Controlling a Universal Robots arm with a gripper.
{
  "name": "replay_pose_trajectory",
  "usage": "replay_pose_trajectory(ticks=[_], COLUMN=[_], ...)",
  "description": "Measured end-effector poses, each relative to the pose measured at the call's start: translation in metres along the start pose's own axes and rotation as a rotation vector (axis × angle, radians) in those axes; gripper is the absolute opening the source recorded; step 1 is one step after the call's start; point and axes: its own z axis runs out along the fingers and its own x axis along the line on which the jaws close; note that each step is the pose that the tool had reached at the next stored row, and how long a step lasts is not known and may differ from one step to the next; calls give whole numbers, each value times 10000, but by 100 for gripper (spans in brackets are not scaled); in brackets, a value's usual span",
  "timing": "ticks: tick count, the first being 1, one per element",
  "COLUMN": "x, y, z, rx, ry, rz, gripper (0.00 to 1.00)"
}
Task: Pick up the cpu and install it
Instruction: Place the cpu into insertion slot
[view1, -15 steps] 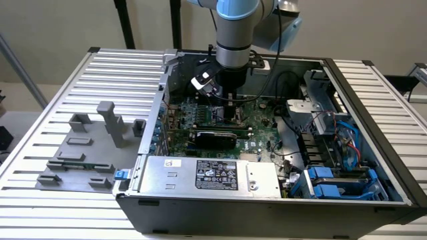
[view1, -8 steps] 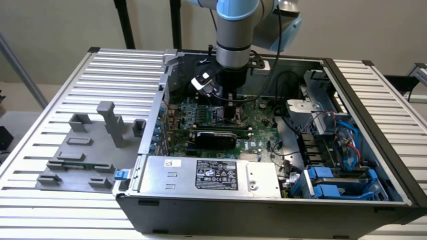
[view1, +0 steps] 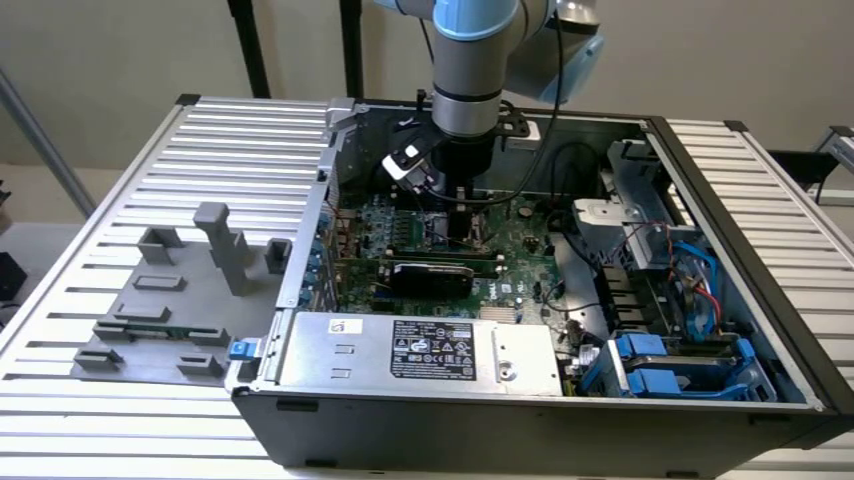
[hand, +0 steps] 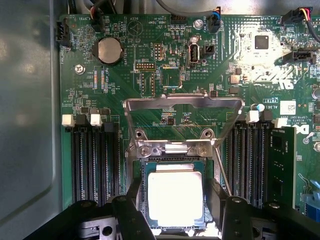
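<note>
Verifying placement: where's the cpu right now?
In the wrist view, the cpu lies flat in its socket on the motherboard, beside the hinge of the open metal retention frame, between the two banks of memory slots.

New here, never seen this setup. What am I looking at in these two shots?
A robot arm reaches down into an open computer case lying on a slatted table. The exterior view is from a camera off the arm; the wrist view looks down from the arm's wrist onto the motherboard. Grey fixture blocks lie beside the case. The gripper straddles the cpu, which lies in its socket with the metal retention frame flipped open. Whether the cpu is gripped isn't clear.
</note>
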Motion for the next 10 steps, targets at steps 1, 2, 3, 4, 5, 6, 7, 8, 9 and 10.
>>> replay_pose_trajectory(ticks=[1, 2, 3, 4, 5, 6, 7, 8, 9, 10], x=[0, 0, 0, 0, 0, 0, 0, -1, 0, 0], y=[0, 0, 0, 0, 0, -1, -1, 0, 0, 0], z=[0, 0, -1, -1, -2, -3, -5, -7, -8, -9], rx=[0, -1, 0, 0, 1, 2, 3, 4, 3, 4], ry=[1, 1, 4, 6, 10, 17, 28, 43, 63, 82], rz=[1, 2, 5, 7, 9, 12, 14, 15, 19, 21], gripper=[63, 63, 63, 63, 63, 63, 63, 63, 63, 63])
